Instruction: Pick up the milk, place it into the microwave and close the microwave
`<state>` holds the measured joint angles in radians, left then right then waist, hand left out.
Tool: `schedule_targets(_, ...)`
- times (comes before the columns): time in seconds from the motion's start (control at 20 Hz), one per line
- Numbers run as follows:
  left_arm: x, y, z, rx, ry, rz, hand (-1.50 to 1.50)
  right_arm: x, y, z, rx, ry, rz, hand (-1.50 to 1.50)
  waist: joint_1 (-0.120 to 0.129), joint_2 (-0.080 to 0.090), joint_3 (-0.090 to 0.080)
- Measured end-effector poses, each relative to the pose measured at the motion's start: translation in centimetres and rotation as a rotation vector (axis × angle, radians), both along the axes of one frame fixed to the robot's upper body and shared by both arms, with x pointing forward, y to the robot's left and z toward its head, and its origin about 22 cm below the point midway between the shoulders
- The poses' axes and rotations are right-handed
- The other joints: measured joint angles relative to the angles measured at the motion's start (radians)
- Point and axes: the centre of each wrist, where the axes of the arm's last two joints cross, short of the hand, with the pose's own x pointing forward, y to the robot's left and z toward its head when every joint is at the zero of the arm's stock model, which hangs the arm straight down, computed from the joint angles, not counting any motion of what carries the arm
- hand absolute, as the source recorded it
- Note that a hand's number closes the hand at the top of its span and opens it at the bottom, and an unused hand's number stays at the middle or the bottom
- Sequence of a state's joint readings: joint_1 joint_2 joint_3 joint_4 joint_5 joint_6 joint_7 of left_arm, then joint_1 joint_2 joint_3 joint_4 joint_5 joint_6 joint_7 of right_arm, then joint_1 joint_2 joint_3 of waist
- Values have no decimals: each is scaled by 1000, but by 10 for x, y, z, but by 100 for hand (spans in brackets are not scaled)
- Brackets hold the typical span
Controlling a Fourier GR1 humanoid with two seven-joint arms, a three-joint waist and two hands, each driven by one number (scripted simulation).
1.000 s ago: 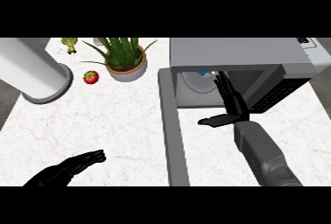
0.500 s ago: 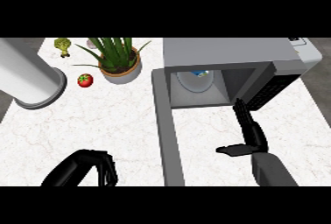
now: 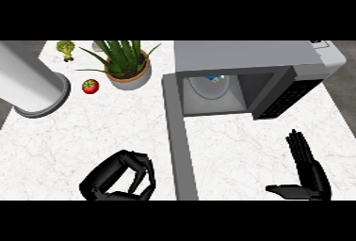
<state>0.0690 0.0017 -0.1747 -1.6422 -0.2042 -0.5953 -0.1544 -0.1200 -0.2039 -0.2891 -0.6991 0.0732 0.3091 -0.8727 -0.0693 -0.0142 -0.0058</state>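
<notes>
A grey microwave (image 3: pixel 243 56) sits at the counter's far right with its door (image 3: pixel 182 141) swung wide open toward the near edge, and the milk (image 3: pixel 214 79), showing white and blue, stands inside its cavity near the back.

A potted plant (image 3: pixel 125 66), a tomato (image 3: pixel 90 86), a broccoli floret (image 3: pixel 66 48) and a grey cylinder (image 3: pixel 28 82) are shown on the marble counter (image 3: pixel 83 136).

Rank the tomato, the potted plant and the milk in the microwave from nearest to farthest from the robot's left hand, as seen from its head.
From the left hand:
1. Tomato, upper left.
2. Potted plant, beyond the tomato.
3. Milk, inside the open microwave, right.
</notes>
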Motion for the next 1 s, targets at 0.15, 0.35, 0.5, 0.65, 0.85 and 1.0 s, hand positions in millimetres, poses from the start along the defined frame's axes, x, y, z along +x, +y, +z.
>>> schedule_targets(0.15, 3, -18, -5, 11, -31, -15, 150, -25, -16, 9, 4, -10, -4, -150, 4, 2, 0)
schedule_targets(0.35, 10, -45, -13, 7, -49, -47, 150, -46, -30, 30, 13, -50, 1, -150, 6, 6, 1)
schedule_targets(0.5, 8, -70, -23, 17, -48, -87, 150, -52, -31, 48, 32, -91, 25, -150, 5, 8, 1)
schedule_targets(0.65, 1, -94, -32, 29, -16, -127, 150, -54, -25, 65, 66, -117, 74, -150, 5, 10, 1)
schedule_targets(0.85, -3, -122, -34, 43, -7, -121, 150, -62, -21, 89, 100, -147, 147, -150, -6, 12, 1)
schedule_targets(1.0, -6, -140, -34, 56, -13, -97, 150, -59, -15, 107, 126, -167, 203, -150, -14, 15, 1)
